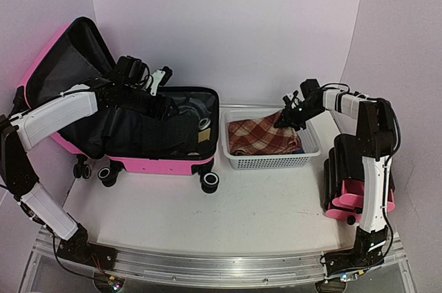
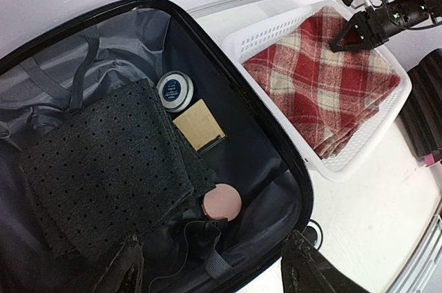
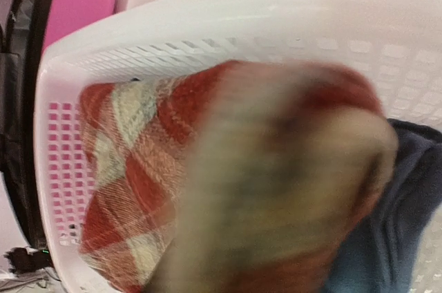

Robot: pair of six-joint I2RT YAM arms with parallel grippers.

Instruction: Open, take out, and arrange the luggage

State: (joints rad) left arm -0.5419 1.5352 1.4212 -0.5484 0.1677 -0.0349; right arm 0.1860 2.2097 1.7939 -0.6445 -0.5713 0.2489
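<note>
The luggage (image 1: pixel 157 165), a hot-pink hard-shell suitcase, lies open with its lid propped up at the back left. Its black-lined well (image 2: pixel 262 162) holds a dark perforated cloth (image 2: pixel 103 168), a round tin (image 2: pixel 174 90), a tan box (image 2: pixel 199 124) and a pink round compact (image 2: pixel 222 201). My left gripper (image 1: pixel 168 106) hovers above the well, open and empty (image 2: pixel 217 269). My right gripper (image 1: pixel 284 120) holds up part of a red plaid cloth (image 2: pixel 324 79) in the white basket (image 1: pixel 269 162). The right wrist view is a close blur of that plaid cloth (image 3: pixel 117 168), so the jaws do not show.
The white mesh basket (image 2: pixel 359 162) stands right of the suitcase, with a blue cloth (image 3: pixel 394 224) under the plaid one. A small black and pink suitcase (image 1: pixel 345 186) sits at the right, beside my right arm. The suitcase wheels (image 1: pixel 209 181) face the front.
</note>
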